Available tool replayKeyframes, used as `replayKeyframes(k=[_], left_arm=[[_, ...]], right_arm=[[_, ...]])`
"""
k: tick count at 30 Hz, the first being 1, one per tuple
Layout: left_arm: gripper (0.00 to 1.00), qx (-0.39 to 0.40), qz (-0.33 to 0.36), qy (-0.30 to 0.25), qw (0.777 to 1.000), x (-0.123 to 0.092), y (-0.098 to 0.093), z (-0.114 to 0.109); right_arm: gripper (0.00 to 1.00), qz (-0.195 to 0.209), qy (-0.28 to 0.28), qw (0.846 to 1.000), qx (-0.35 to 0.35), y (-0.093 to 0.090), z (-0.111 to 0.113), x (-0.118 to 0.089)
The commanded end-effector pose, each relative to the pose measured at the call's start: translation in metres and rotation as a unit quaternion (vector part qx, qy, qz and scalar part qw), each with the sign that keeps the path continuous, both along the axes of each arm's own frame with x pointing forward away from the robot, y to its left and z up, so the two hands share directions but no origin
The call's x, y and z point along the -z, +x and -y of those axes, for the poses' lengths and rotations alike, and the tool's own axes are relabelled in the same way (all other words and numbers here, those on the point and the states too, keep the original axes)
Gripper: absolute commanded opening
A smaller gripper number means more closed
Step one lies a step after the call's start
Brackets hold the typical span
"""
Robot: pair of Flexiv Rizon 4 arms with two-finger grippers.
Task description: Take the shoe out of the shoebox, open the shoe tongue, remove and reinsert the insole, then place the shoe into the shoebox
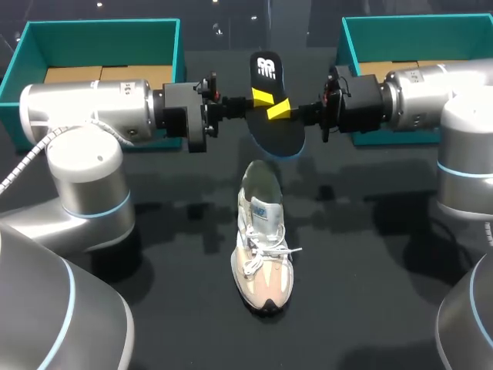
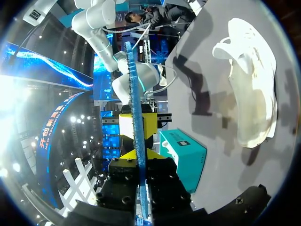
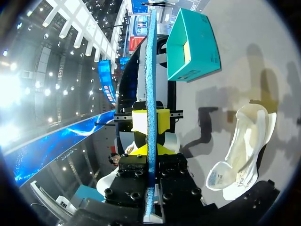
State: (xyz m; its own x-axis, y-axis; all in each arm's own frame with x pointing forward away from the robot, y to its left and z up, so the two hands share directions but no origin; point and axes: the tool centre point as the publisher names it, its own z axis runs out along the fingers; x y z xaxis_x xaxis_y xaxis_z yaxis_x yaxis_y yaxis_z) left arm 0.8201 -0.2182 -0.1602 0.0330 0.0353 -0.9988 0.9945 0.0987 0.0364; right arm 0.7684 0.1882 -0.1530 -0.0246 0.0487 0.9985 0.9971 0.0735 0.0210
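Left end effector (image 1: 262, 98) and right end effector (image 1: 279, 110) are both clamped on the insole (image 1: 276, 132). They meet tip to tip at its middle, each with one yellow finger on either face. Each wrist view shows the insole edge-on as a thin blue line running straight between that arm's own two fingers, with the other arm's yellow tips facing it just ahead. The insole is held off the bench (image 1: 362, 308), its black face toward the head camera. The shoe (image 1: 262, 247) stands upright on its sole in the middle of the bench, outside both boxes, toe toward the robot, white laces across the front and its mouth wide. Its heel is near the insole's lower end but apart from it. The left arm (image 1: 92, 112) and right arm (image 1: 431, 96) lie level, coming in from the sides with their wrists pointed at each other. The teal left box (image 1: 100, 31) and right box (image 1: 416, 27) sit at the far corners, behind the arms.
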Motion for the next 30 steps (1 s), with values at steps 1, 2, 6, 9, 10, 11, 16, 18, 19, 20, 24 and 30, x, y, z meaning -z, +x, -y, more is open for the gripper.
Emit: replayKeyframes(k=[1,2,6,9,10,11,16,18,19,20,24,30], left_arm=[[1.0,-0.002,-0.009,-0.002,1.0,0.001,-0.003,-0.003],[1.0,-0.001,-0.013,-0.001,1.0,0.0,-0.005,-0.006],[1.0,-0.01,-0.048,0.013,0.999,0.001,-0.014,-0.027],[1.0,-0.032,-0.09,0.051,0.994,0.003,-0.017,-0.041],[1.0,-0.041,-0.114,0.067,0.99,0.003,-0.019,-0.046],[1.0,-0.045,-0.137,0.083,0.986,0.003,-0.021,-0.052],[1.0,-0.045,-0.137,0.083,0.986,0.003,-0.021,-0.052],[1.0,-0.045,-0.137,0.083,0.986,0.003,-0.021,-0.052],[1.0,-0.045,-0.137,0.083,0.986,0.003,-0.021,-0.052],[1.0,-0.045,-0.137,0.083,0.986,0.003,-0.021,-0.052],[1.0,-0.045,-0.137,0.083,0.986,0.003,-0.021,-0.052],[1.0,-0.081,-0.267,0.144,0.949,0.008,-0.019,-0.061]], right_arm=[[0.0,0.003,0.004,1.0,0.001,0.002,0.001,0.002],[0.0,0.004,0.004,1.0,0.002,0.003,0.002,0.002],[0.0,0.017,0.003,1.0,0.008,0.005,0.011,0.004],[0.0,0.032,0.002,0.999,0.011,0.009,0.019,0.004],[0.0,0.036,0.002,0.999,0.012,0.01,0.022,0.004],[0.0,0.039,0.0,0.999,0.012,0.012,0.024,0.004],[0.0,0.042,0.001,0.999,0.012,0.02,0.029,0.006],[0.0,0.042,0.001,0.999,0.012,0.02,0.029,0.006],[0.0,0.042,0.001,0.999,0.012,0.02,0.029,0.006],[0.0,0.042,0.001,0.999,0.012,0.02,0.029,0.006],[0.0,0.042,0.001,0.999,0.012,0.02,0.029,0.006],[0.0,0.072,-0.007,0.997,0.035,0.026,0.04,0.004]])
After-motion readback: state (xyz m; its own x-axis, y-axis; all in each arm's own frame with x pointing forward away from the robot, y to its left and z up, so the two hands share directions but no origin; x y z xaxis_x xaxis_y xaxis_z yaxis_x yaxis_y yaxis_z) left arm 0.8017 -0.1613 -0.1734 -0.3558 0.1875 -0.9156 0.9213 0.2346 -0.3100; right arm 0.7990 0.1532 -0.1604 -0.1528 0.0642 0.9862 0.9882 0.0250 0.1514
